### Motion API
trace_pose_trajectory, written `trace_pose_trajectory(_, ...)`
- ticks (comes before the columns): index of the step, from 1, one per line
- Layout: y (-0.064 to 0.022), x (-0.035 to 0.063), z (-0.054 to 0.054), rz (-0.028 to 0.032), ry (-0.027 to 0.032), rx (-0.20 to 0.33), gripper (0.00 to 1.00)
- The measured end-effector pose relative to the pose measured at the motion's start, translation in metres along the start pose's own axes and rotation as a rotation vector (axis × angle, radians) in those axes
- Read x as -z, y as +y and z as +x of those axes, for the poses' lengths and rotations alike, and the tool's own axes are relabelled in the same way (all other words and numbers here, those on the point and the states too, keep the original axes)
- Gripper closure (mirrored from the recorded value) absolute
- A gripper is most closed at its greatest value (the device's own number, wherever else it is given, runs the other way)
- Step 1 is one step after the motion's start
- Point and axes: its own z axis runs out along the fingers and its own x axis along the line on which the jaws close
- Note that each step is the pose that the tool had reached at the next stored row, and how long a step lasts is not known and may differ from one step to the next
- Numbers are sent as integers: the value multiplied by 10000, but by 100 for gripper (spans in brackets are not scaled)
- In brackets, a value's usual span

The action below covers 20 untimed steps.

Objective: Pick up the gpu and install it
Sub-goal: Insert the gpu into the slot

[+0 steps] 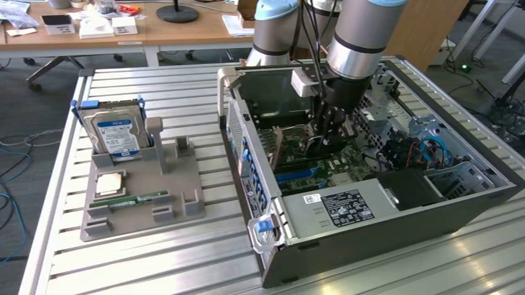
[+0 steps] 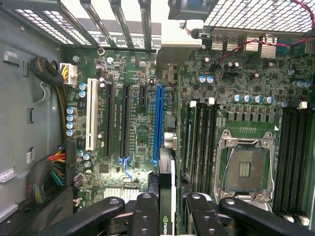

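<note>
Gpu (image 2: 166,206) stands edge-on, clamped between the dark fingers (image 2: 146,216), which are drawn in narrow around it, inside the open computer case (image 1: 385,233) on the worktop (image 1: 164,264). It lines up with the motherboard's long blue slot (image 2: 158,123); whether they touch is unclear.

Wooden desk (image 1: 176,32) behind; grey floor (image 1: 41,98), loose cables (image 1: 10,161).

Silver-grey arm (image 1: 358,43) — black fingers (image 2: 146,216)

A slatted metal table (image 1: 164,92) spans the frame. A grey holder (image 1: 187,187) lies left, an open computer case (image 1: 394,230) right.
</note>
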Motion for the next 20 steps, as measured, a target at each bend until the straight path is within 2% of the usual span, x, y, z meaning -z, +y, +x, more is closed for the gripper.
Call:
trace_pose_trajectory(7, 65, -14, -1, -1, 2, -10, 74)
trace_pose_trajectory(20, 100, -83, 1, -1, 3, -9, 74)
